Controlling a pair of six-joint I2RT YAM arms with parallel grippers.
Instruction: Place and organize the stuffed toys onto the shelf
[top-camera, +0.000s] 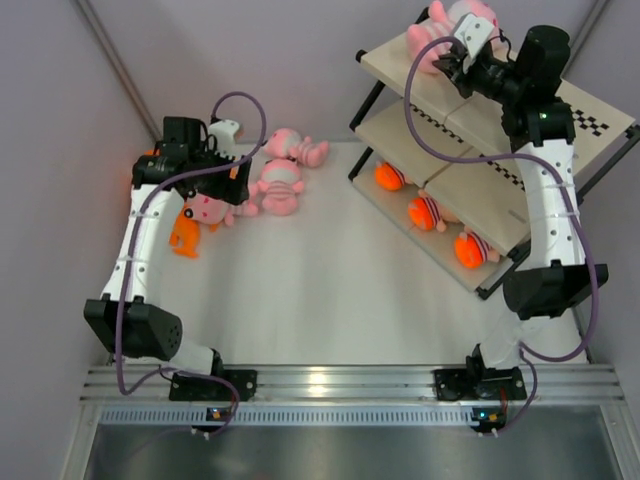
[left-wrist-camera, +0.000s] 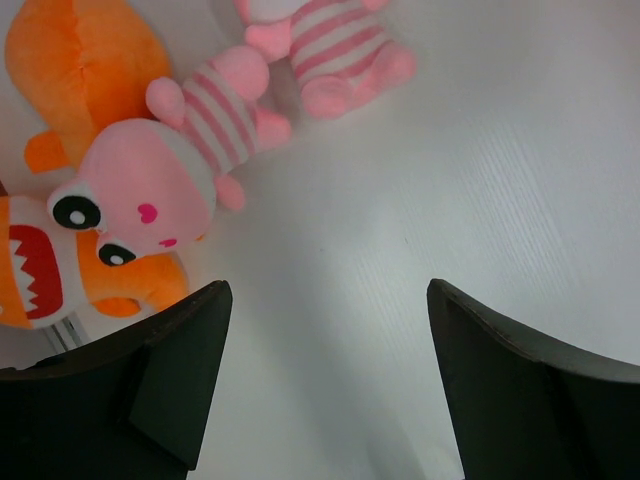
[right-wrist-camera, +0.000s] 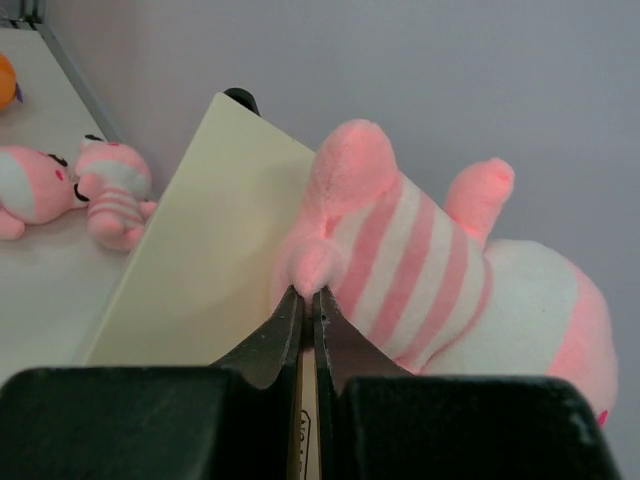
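- See the right end effector (right-wrist-camera: 307, 300) pinched almost shut on one small pink limb of a striped pink toy (right-wrist-camera: 430, 270), with only that nub between the fingers.
- Find that toy at the far left corner of the shelf (top-camera: 392, 68), on its top board and close to the edge. Cannot tell whether the body rests there with its full weight.
- Read the step as the set-down: lower until the soft body lies flat on the board before opening, to avoid a swing or roll from the pinched limb.
- Seat it inward from the edge, leaving bare board alongside for the other pink ones.
- Open just enough to free the nub, then back away along the line of the fingers, to avoid dragging the plush off the corner.
- Leave the left end effector (left-wrist-camera: 325, 290) alone: wide open, empty, poised over the tabletop (left-wrist-camera: 480, 150), near a pink toy (left-wrist-camera: 150, 185) lying against an orange toy (left-wrist-camera: 60, 270).
- Treat the orange toys (top-camera: 425, 212) low in the rack as placed, needing no handling now.
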